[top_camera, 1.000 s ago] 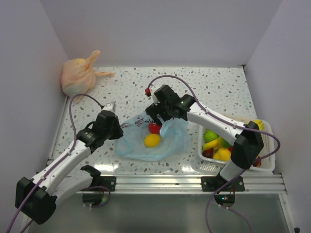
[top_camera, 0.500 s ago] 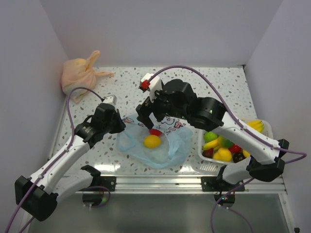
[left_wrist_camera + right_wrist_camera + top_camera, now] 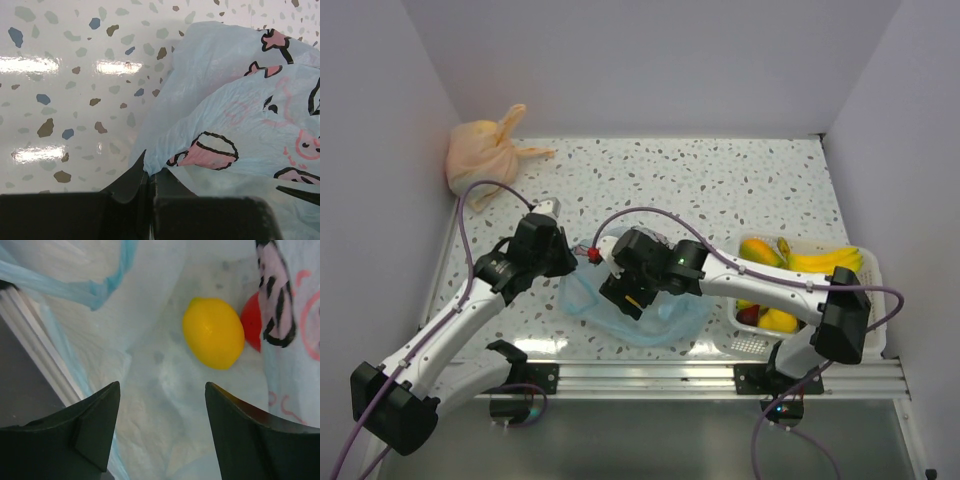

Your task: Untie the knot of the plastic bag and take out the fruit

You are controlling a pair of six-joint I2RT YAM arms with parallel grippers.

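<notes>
Two fruits, a yellow lemon [image 3: 213, 340] and a red fruit [image 3: 251, 329] partly hidden behind the printed panel, are seen lying inside the plastic bag [image 3: 582, 298], which is spread flat on the speckled table [image 3: 60, 100] between the two arms. The bag's mouth is judged to be open already, with a loose blue handle strip [image 3: 102, 290] draped across it, so the step in hand is taken to be the removal of the fruit. For this to be done well, the film should be held taut and low by the left gripper [image 3: 149, 167], so that the mouth is not dragged along, and the lemon should be approached squarely, with one finger set on each side, so that only fruit and no plastic is caught. The right gripper [image 3: 162, 384] is spread wide over the opening, nothing is held in it, and the lemon lies just ahead of its tips and a little to one side. The left gripper is closed tight, and an edge of the bag is pinched in it.
</notes>
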